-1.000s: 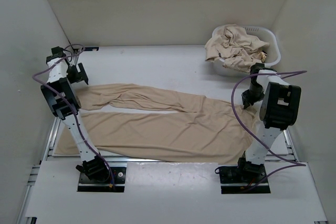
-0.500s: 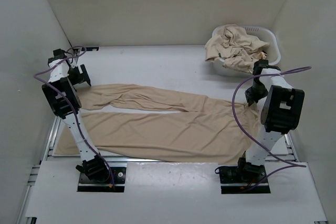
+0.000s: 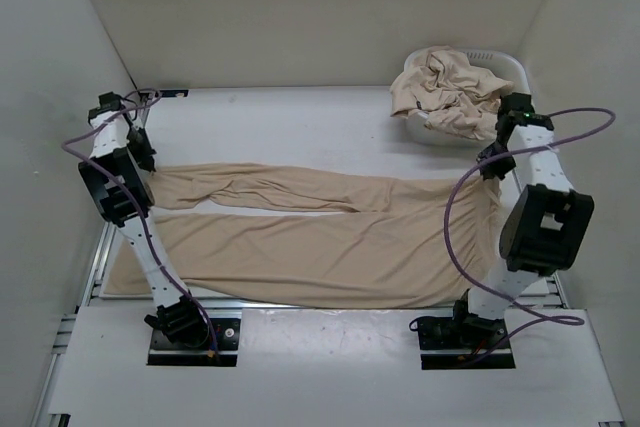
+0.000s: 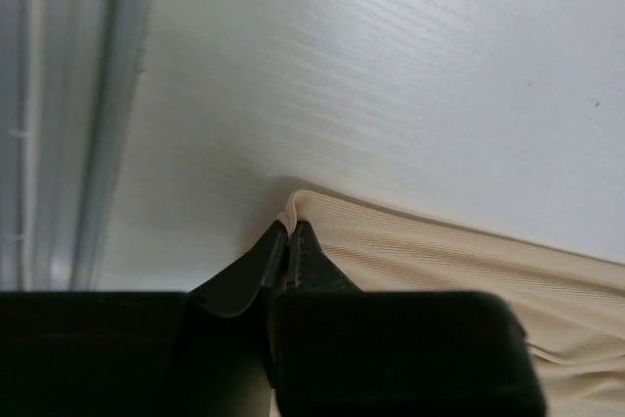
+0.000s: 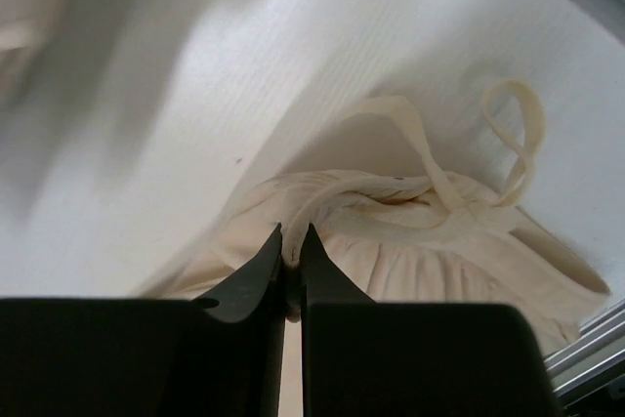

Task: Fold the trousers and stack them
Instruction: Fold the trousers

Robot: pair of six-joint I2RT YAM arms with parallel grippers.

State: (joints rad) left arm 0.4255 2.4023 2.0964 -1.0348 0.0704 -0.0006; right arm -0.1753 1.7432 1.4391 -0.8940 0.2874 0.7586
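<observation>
Beige trousers of thin ribbed fabric lie spread flat across the white table, just in front of the white plastic basket. The waist end is on the basket's side and both legs stretch away from it, side by side, with a narrow strip of table showing between them.

The left gripper is at the end of the trousers farthest from the basket. In the left wrist view its fingers are pressed together on the hem corner of one leg, and the cloth puckers slightly at the pinch.

The right gripper sits just in front of the basket at the waist corner. In the right wrist view its jaws are nearly closed on a gathered fold of the waistband, and a looped drawstring lies on the table beyond.

A crumpled heap of beige cloth fills the basket and spills over its rim.
</observation>
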